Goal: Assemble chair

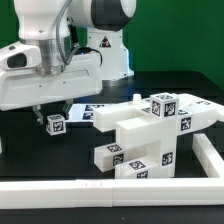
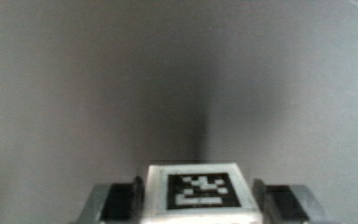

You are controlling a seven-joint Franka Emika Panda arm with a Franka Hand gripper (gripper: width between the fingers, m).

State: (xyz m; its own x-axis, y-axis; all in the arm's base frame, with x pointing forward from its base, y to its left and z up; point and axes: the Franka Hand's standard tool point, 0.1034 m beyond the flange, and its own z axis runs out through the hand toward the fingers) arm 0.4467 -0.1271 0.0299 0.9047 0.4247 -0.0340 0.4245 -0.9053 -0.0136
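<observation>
Glossy white chair pieces (image 1: 150, 125) carry black-and-white square tags on a black table (image 1: 30, 145); the rail (image 1: 100, 188) is white.

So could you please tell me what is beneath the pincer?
A small tagged white cube sits under the pincer, between its fingers in the wrist view. The fingers grip the cube, and its underside is hidden.

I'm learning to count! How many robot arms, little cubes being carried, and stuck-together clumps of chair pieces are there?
Robot arm: 1
Little cube, pinched in the end effector: 1
Clump of chair pieces: 1
Total: 3
</observation>
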